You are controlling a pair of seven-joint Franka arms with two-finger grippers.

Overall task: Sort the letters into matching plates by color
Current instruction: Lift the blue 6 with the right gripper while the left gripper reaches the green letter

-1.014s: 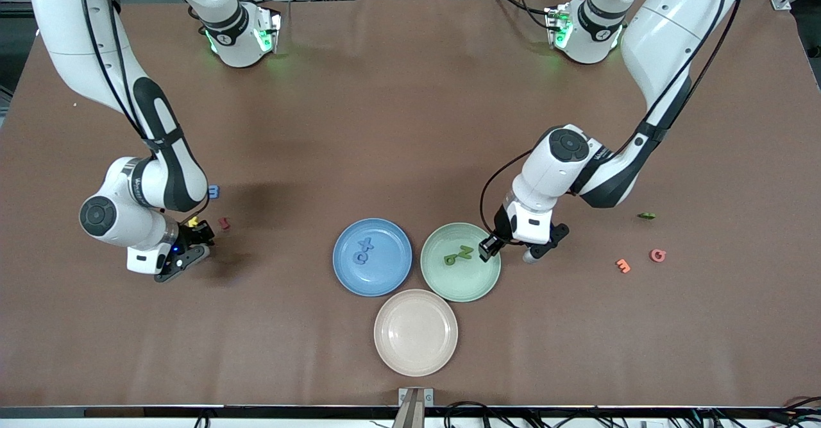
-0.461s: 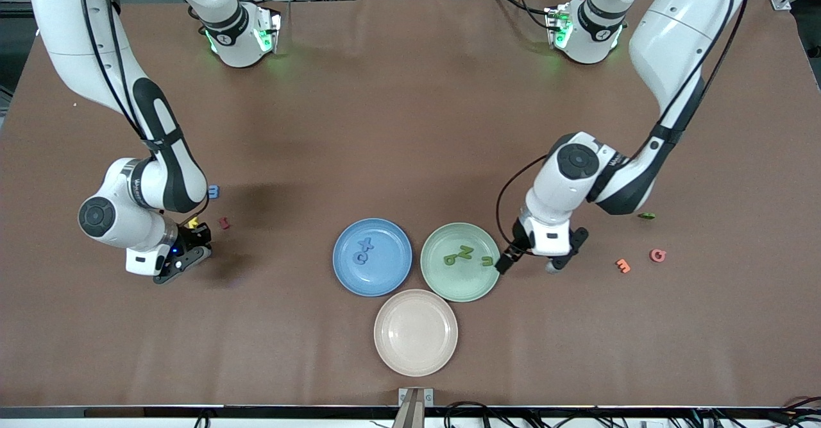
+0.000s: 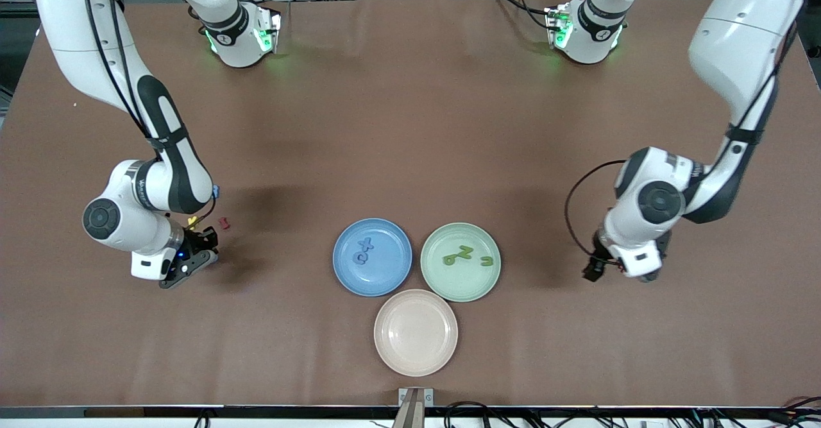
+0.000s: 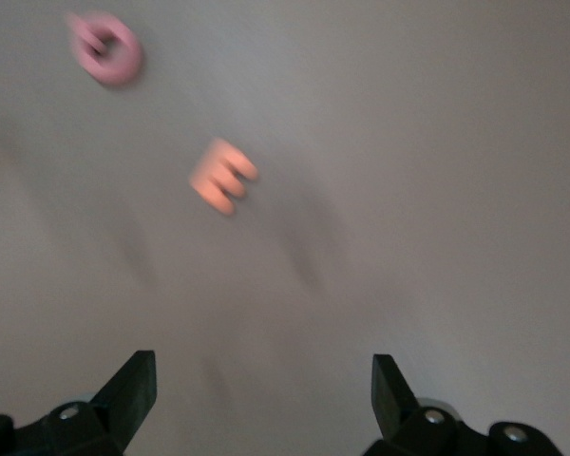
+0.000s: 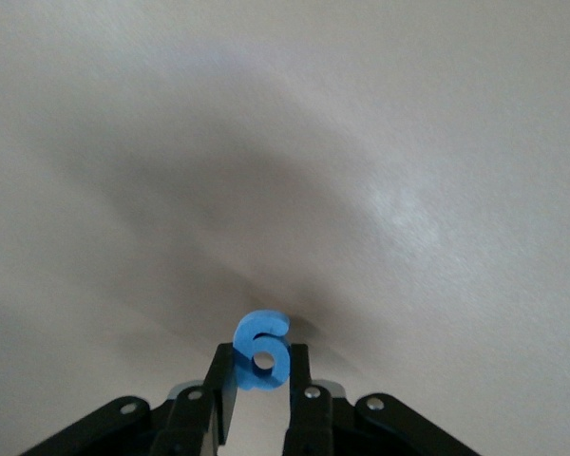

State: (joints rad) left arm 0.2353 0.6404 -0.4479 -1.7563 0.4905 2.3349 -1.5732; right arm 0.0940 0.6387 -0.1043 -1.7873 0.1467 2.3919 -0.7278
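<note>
Right end effector [image 5: 262, 399]: clamped on a small chunky blue "6" shape [image 5: 262, 350], over bare brown counter [image 3: 410, 126] at the right arm's end.
Left end effector [image 4: 264, 389]: fingers spread wide, nothing held, over the counter at the left arm's end; orange "E" letter [image 4: 223, 176] and pink ring-shaped letter [image 4: 105, 47] lie near it.
Round pale green plate [image 3: 436, 274]: three green letters inside.
Round blue plate [image 3: 385, 274]: two blue letters.
Round beige-pink plate [image 3: 415, 332]: nearest the camera.

A: What colours are the plates?
B: One blue plate [image 3: 372, 256], one pale green plate [image 3: 460, 262], one beige-pink plate [image 3: 415, 332], all plain, on a brown table [image 3: 410, 126].
A: And the letters?
B: Blue letters [image 3: 363, 251] lie on blue, green letters [image 3: 458, 255] on green. There's a pink ring [image 4: 105, 47], an orange letter [image 4: 222, 177], and a bright blue piece [image 5: 262, 349] between black fingers [image 5: 226, 385].
</note>
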